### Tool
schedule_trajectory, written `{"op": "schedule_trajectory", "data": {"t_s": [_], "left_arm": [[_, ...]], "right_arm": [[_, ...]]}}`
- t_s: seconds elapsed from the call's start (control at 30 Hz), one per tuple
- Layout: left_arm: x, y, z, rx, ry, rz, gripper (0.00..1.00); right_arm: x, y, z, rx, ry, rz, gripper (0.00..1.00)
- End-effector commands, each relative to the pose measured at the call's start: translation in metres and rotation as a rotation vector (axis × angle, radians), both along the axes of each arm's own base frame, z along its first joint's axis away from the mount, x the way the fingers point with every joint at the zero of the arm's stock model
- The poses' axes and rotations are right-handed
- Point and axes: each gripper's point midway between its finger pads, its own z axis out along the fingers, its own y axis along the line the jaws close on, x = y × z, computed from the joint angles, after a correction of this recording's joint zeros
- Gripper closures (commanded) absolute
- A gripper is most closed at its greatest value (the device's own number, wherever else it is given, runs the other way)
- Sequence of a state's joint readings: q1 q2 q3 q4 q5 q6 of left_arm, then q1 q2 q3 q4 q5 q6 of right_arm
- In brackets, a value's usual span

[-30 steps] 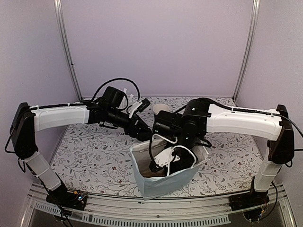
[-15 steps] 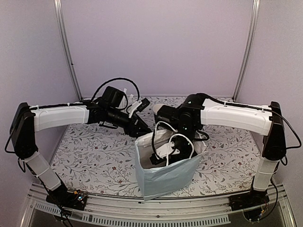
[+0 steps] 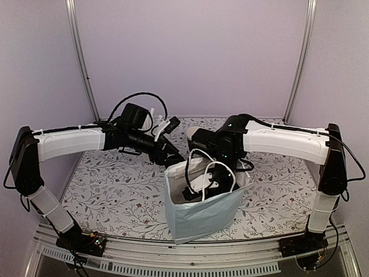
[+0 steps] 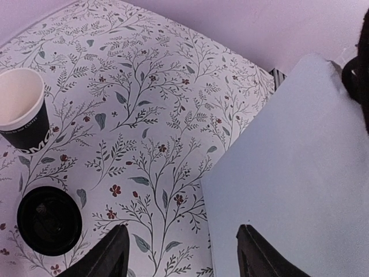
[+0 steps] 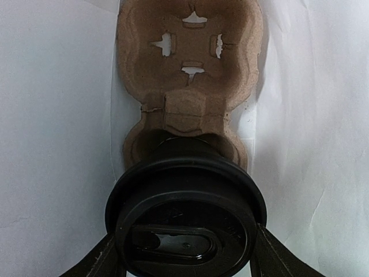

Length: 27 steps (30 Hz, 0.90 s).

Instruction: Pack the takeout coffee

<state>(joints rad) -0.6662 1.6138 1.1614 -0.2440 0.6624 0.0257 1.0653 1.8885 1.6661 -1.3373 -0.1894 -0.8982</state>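
**Ana:** Where is the coffee right now?

**Ben:** One lidded cup [image 5: 187,210] is down inside the pale blue bag [image 3: 202,216]. It sits in the near pocket of a brown cardboard carrier [image 5: 190,57], and the carrier's other pocket lies at 12 o'clock from it.

**Ana:** And the right claw?

**Ben:** The right claw [image 5: 185,258] reaches into the bag from above. Its fingers press on the cup at 9 and 3 o'clock, just under the lid's rim, so it is pinching the cup.

**Ana:** The second cup?

**Ben:** The open cup [image 4: 22,112] stands upright on the flower-patterned table [image 4: 150,104], at 10 o'clock in the left wrist view (its cream inside is plain to see). A loose black lid [image 4: 49,220] lies flat at 6 o'clock from it, near but apart.

**Ana:** What is the left claw doing?

**Ben:** The left claw [image 4: 183,254] hovers over the table with its fingers spread, and the pattern shows between them. The bag's wall stands at 3 o'clock, just beside one finger.

**Ana:** And from above?

**Ben:** The bag stands upright toward the table's 6 o'clock edge. The open cup is at 12 o'clock behind it, partly hidden by the arms.
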Motion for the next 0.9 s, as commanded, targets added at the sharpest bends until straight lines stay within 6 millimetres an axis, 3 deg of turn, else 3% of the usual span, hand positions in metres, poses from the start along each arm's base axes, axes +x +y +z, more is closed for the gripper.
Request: {"op": "schedule_trajectory", "data": {"t_s": [0.0, 0.27, 0.63, 0.87], "left_arm": [[0.004, 0.004, 0.011, -0.025, -0.025, 0.011, 0.34], [0.009, 0.006, 0.009, -0.016, -0.025, 0.030, 0.33], [0.008, 0.007, 0.013, -0.023, -0.029, 0.036, 0.33], [0.008, 0.007, 0.018, -0.032, -0.036, 0.036, 0.33]], "right_arm": [[-0.010, -0.020, -0.045, -0.168, 0.086, -0.003, 0.52], [0.008, -0.013, -0.035, -0.177, -0.030, -0.080, 0.52], [-0.005, 0.002, -0.021, -0.165, -0.126, -0.093, 0.47], [0.006, -0.001, -0.021, -0.168, -0.203, -0.092, 0.46]]}}
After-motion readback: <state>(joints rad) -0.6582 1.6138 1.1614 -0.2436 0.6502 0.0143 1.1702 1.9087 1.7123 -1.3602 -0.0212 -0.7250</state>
